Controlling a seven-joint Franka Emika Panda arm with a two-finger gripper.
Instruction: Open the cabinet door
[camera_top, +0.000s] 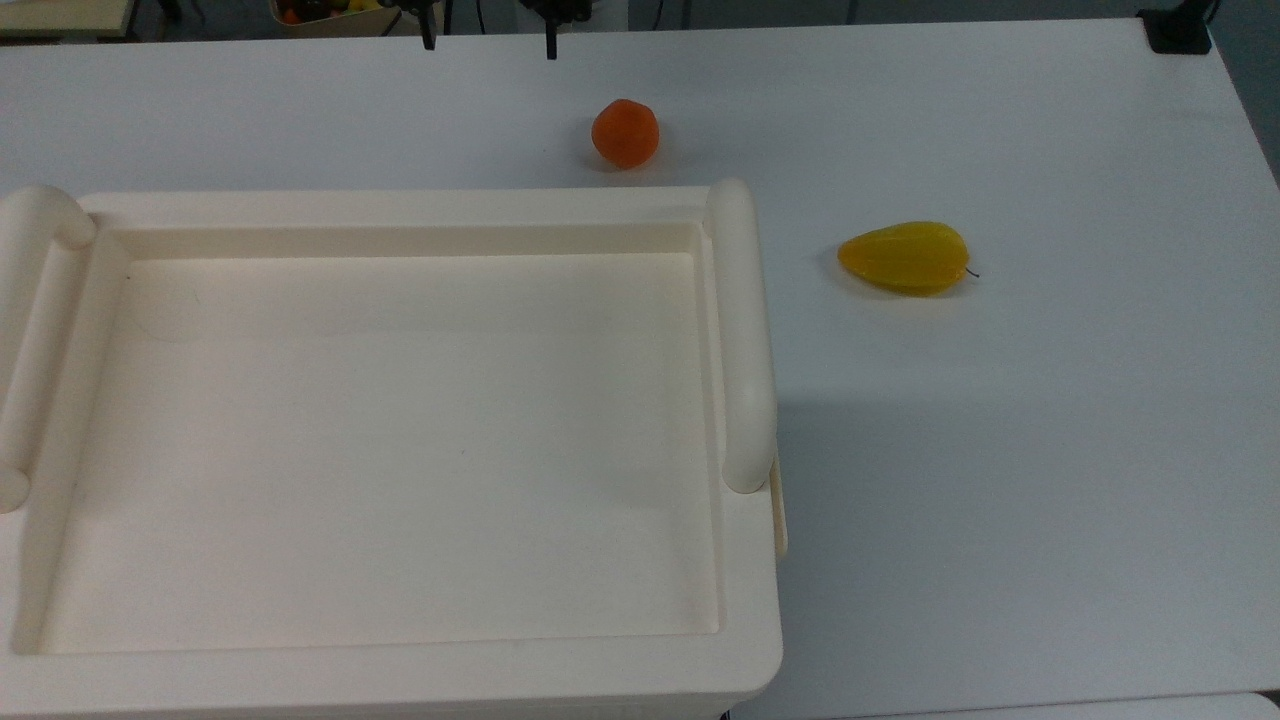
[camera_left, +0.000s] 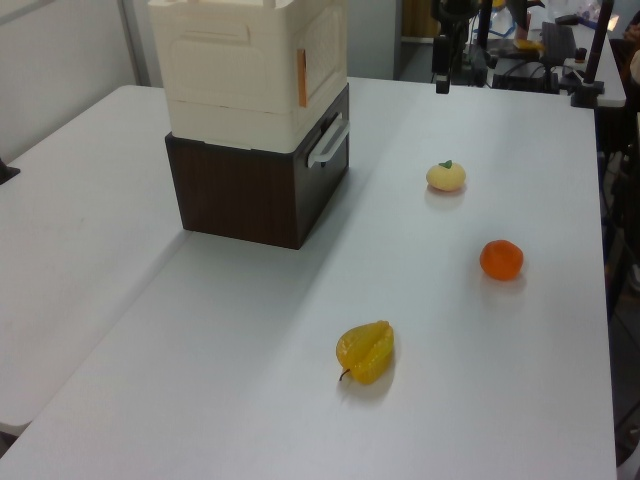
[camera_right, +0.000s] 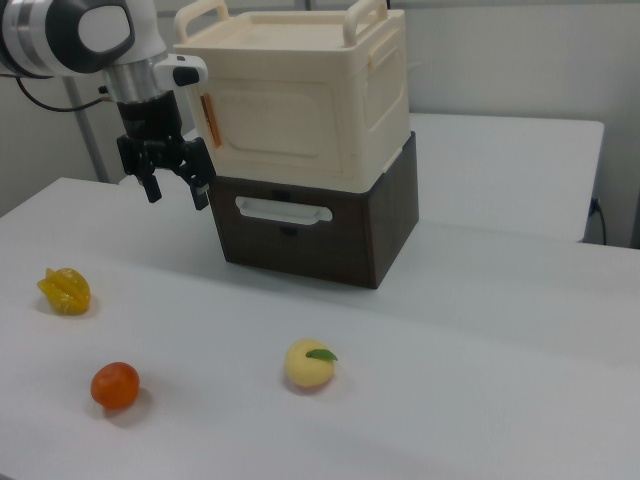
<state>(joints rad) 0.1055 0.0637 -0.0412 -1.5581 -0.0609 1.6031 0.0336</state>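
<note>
Your gripper (camera_right: 172, 186) is hanging with its fingers spread wide and nothing between them, just off the door's edge on the right view's left, above the table (camera_right: 480, 330). The door (camera_right: 283, 118) is the cream front panel of the cabinet (camera_right: 385, 90), sitting flush, with a brown drawer (camera_right: 285, 232) right under it. Starfruit (camera_right: 64, 290), orange (camera_right: 114, 385) and peach (camera_right: 309, 364) lie out front, well apart.

White worktop (camera_left: 250, 330): round orange fruit (camera_left: 501, 259), ridged yellow starfruit (camera_left: 366, 350) and pale yellow peach with green leaf (camera_left: 446, 175), well apart. Dark brown wooden drawer box (camera_right: 330, 225) bears white handle (camera_right: 283, 209).
</note>
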